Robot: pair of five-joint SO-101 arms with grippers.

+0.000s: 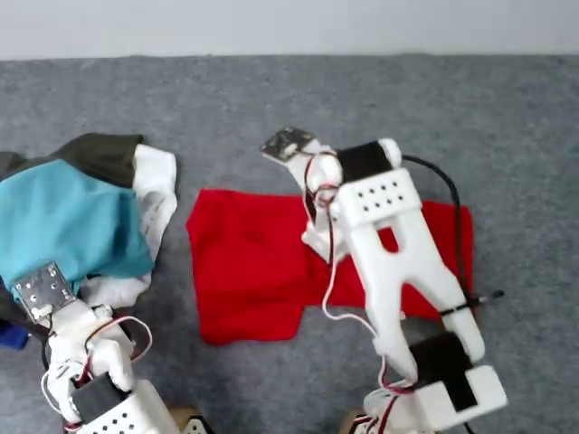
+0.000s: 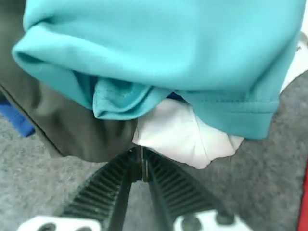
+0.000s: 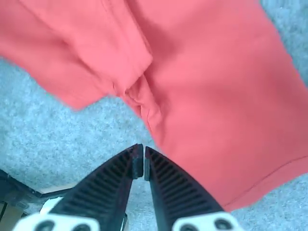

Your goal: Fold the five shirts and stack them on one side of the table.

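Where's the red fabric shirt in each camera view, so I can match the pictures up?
High view: the red fabric shirt lies spread mid-table, partly under the right arm.
Left wrist view: a thin red sliver at the frame edge, past the teal shirt.
Right wrist view: rumpled, just ahead of the right gripper.
Shared landmark: the grey felt table cover.

A spread shirt (image 1: 253,271) lies on the table (image 1: 452,117) right of the heap (image 1: 72,217).

Red shirt (image 1: 253,271): matt, soft cloth, creased. Teal shirt (image 2: 159,53): smooth knit cloth, stitched hem. Table (image 1: 470,117): rough, fuzzy, felt-like cover. Left gripper (image 2: 142,166) fingers (image 2: 106,192): black ribbed plastic, matt.
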